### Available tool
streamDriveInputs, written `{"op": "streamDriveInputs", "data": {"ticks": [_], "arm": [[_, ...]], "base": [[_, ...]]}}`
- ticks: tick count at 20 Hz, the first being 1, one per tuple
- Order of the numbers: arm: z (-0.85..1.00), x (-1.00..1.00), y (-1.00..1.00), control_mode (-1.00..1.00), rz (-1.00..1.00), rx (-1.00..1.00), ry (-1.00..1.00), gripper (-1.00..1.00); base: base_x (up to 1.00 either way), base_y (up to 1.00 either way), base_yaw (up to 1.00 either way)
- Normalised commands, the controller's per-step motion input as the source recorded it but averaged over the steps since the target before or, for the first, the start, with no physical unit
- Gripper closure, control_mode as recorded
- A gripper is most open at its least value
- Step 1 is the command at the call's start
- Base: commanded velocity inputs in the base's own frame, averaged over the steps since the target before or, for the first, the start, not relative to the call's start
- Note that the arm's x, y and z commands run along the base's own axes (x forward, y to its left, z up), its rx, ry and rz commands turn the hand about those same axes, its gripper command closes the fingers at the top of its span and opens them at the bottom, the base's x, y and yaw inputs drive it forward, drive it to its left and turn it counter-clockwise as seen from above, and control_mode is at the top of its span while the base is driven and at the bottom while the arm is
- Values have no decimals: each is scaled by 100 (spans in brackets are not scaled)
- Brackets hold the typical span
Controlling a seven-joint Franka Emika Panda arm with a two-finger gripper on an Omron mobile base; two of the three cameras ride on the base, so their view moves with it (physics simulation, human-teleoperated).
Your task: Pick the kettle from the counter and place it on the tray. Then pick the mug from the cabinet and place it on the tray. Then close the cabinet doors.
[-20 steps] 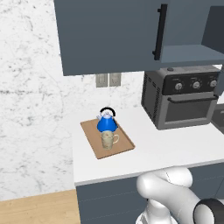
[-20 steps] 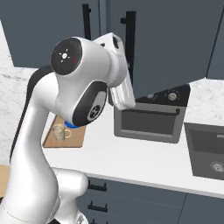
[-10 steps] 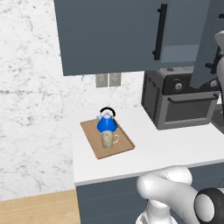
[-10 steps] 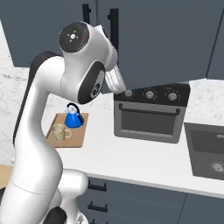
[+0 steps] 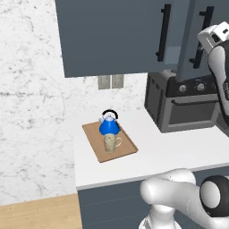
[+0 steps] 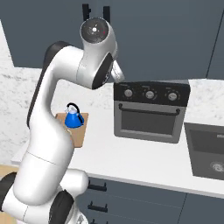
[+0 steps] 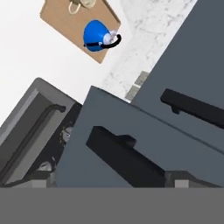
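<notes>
A white marbled wall backs the flat white counter (image 5: 179, 147), and at the lower edge of the hand view the gripper (image 7: 107, 180) stands with its jaws spread wide, empty, close before the long black bar handle of a slate-blue cabinet door (image 7: 127, 144). At centre-left of the left base view the light-brown wooden tray (image 5: 127, 146) carries the rounded blue kettle (image 5: 108, 125) and the speckled beige mug (image 5: 111, 142), just beside each other. The white arm (image 6: 57, 109) rises from the lower left of the right base view, bending up toward the cabinet (image 5: 112, 36).

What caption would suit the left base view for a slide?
Kettle and mug rest on the tray; one cabinet door remains ajar.
</notes>
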Motion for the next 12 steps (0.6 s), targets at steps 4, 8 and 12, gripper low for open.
{"op": "streamDriveInputs", "data": {"ticks": [4,8,12], "arm": [[-25,100,1,-100,3,0,6,-100],[-15,98,0,-100,0,0,13,-100],[-27,77,0,-100,0,-5,4,-100]], "base": [[0,0,0],[0,0,0],[0,0,0]]}}
